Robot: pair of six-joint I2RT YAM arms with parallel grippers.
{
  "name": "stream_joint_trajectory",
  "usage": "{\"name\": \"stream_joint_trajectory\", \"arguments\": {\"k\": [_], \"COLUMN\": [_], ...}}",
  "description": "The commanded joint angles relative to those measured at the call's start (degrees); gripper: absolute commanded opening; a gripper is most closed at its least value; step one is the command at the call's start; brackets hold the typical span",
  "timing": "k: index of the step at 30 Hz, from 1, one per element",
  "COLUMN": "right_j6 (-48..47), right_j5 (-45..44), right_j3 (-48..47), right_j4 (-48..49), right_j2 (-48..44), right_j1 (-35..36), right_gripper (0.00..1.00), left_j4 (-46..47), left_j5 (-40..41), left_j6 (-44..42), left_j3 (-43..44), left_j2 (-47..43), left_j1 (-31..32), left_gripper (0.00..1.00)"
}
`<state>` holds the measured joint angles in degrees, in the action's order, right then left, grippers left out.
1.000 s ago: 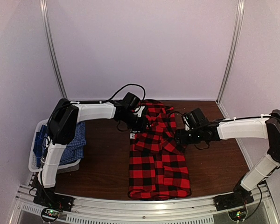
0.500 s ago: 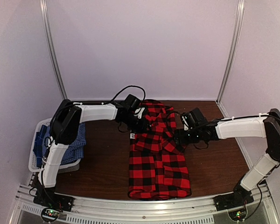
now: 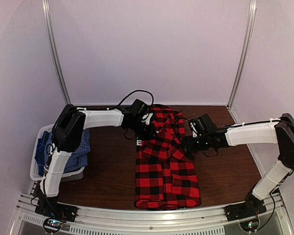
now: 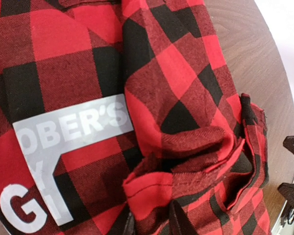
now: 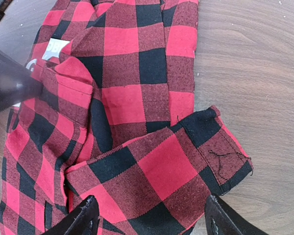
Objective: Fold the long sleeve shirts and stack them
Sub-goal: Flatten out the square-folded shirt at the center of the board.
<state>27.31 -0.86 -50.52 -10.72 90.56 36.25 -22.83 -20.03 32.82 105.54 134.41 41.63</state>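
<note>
Pinching a bunched fold, left gripper [image 4: 152,223] sits narrow on the red plaid shirt [image 3: 166,166], mid-table [image 3: 112,166]. Right gripper [image 5: 149,218] spread wide, straddling the folded sleeve near its cuff [image 5: 220,147].

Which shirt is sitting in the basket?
The blue-and-white check shirt, bundled in the pale grey basket on the left. The red-and-black plaid shirt lies spread on the brown table instead.

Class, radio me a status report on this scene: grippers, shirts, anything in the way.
Left gripper pinching a plaid shirt fold. Right gripper open over its cuff. Blue shirt in basket. No obstruction seen.
</note>
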Motion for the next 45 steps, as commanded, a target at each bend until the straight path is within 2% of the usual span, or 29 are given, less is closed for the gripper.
{"name": "stream_joint_trajectory", "arguments": {"k": [1, 8, 13, 25, 32, 36, 45], "right_j6": [-0.2, -0.9, -2.1, -7.9, -10.0, -8.5, -6.5], "right_j5": [0.4, 0.7, 0.7, -4.5, -6.4, -10.9, -11.8], "right_j3": [0.2, -0.5, -2.1, -9.2, -13.0, -14.1, -10.9], "right_j4": [1.6, 1.9, 1.8, -2.4, -4.3, -5.9, -3.3], "right_j2": [1.1, 2.9, 4.4, 8.6, 13.0, 15.3, 12.6], "right_j1": [-0.3, -0.3, -0.2, 6.6, 10.2, 10.4, 9.9], "right_gripper": [0.75, 0.76, 0.79, 0.82, 0.8, 0.74, 0.7], "left_j4": [2.3, 2.3, 1.9, -4.1, -4.4, -4.4, -4.8], "left_j5": [1.5, 3.4, 5.8, 21.4, 22.5, 23.0, 24.7], "left_j6": [-0.1, -0.1, 0.3, 5.0, 5.6, 5.9, 6.5], "left_j3": [-1.8, -4.8, -6.3, -9.3, -11.8, -12.6, -14.6], "left_j2": [-5.6, -9.2, -11.4, -18.2, -20.2, -20.9, -22.9], "left_j1": [0.3, 0.3, 0.3, -0.8, -1.3, -1.3, -2.6], "left_gripper": [0.17, 0.0, 0.0, 0.0, 0.0, 0.0, 0.0]}}
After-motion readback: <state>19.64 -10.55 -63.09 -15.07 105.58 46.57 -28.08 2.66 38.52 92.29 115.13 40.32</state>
